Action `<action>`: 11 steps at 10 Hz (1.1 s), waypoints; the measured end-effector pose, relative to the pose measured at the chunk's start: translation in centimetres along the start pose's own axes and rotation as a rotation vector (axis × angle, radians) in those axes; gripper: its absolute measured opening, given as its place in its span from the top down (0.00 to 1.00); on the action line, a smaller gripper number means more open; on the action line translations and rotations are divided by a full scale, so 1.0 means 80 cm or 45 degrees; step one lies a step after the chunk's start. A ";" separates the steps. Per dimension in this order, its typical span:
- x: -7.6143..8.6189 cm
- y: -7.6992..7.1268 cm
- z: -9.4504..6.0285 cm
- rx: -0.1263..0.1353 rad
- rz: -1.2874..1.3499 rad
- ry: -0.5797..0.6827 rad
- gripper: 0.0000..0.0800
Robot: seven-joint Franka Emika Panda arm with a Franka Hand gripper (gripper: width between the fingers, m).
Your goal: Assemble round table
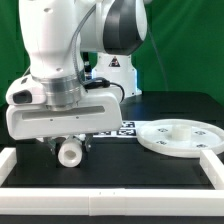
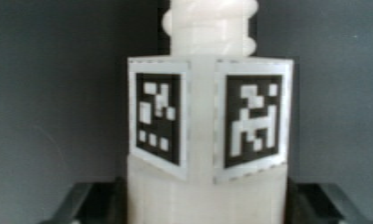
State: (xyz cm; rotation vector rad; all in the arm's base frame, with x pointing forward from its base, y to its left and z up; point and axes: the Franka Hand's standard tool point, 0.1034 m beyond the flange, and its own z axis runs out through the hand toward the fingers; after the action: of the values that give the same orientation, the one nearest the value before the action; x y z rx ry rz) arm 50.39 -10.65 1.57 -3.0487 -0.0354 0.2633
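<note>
My gripper (image 1: pixel 71 143) is shut on the short white cylindrical leg (image 1: pixel 70 151) and holds it on the black table, its round end facing the camera. In the wrist view the leg (image 2: pixel 204 110) fills the middle, with black-and-white tags on its faces, and the dark fingers (image 2: pixel 85 200) press on it from both sides. The large round rimmed disc (image 1: pixel 181 137) lies flat on the table at the exterior view's right, apart from the gripper. The cross-shaped base is out of view.
White border rails (image 1: pixel 110 170) run along the front and at the exterior view's left (image 1: pixel 8 160). The marker board (image 1: pixel 122 130) shows partly behind the gripper. The arm's body hides the table's back left.
</note>
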 end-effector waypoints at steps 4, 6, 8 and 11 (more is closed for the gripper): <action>0.000 0.000 0.000 0.000 0.000 -0.001 0.19; -0.001 -0.007 -0.014 0.014 -0.007 -0.016 0.19; -0.003 -0.038 -0.060 0.031 -0.036 -0.012 0.19; -0.019 -0.141 -0.072 0.010 0.111 -0.016 0.19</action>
State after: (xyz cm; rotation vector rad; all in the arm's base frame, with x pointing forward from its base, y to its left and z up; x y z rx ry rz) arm 49.69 0.08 8.38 -3.0447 0.0976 0.2877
